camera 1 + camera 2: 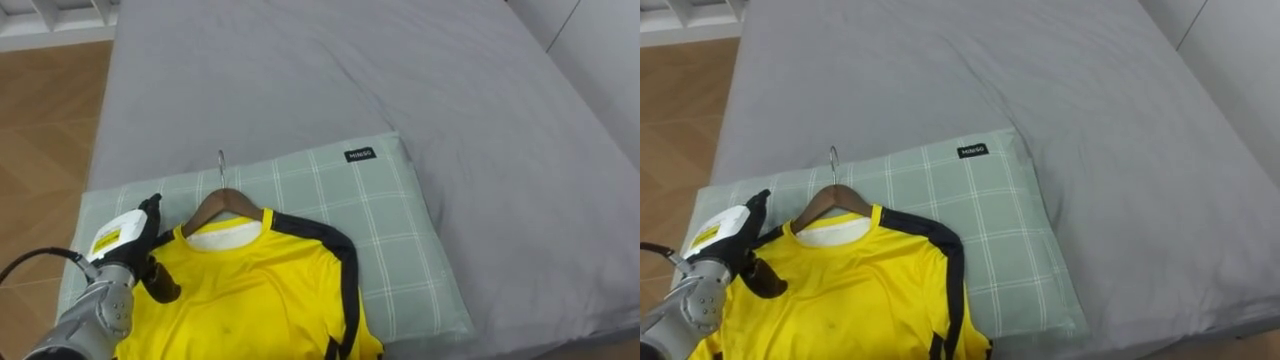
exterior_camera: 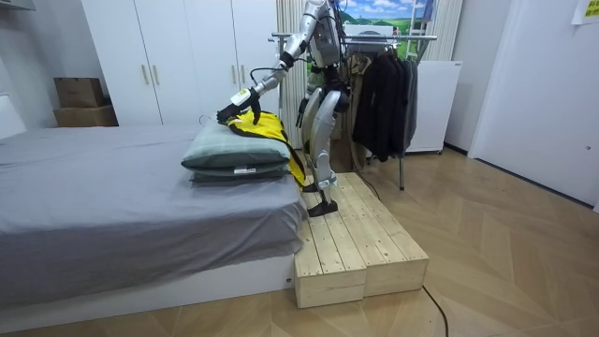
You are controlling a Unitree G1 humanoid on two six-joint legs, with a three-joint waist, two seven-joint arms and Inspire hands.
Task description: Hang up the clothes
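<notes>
Shirt [image 1: 260, 295], yellow and on a wooden hanger [image 1: 226, 200], is lying on the checked pillow [image 1: 390, 215] at the near edge of the bed [image 1: 350, 70]. Left hand [image 1: 125, 262] is resting at the shirt's shoulder with its thumb lying on the cloth. It is not clamping.

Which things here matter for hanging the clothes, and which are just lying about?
For the job:
yellow shirt
wooden hanger inside it
clothes rack
left hand at the shirt's shoulder

Lying about:
checked pillow
grey bed
dark clothes on the rack
cardboard boxes
wooden platform
</notes>
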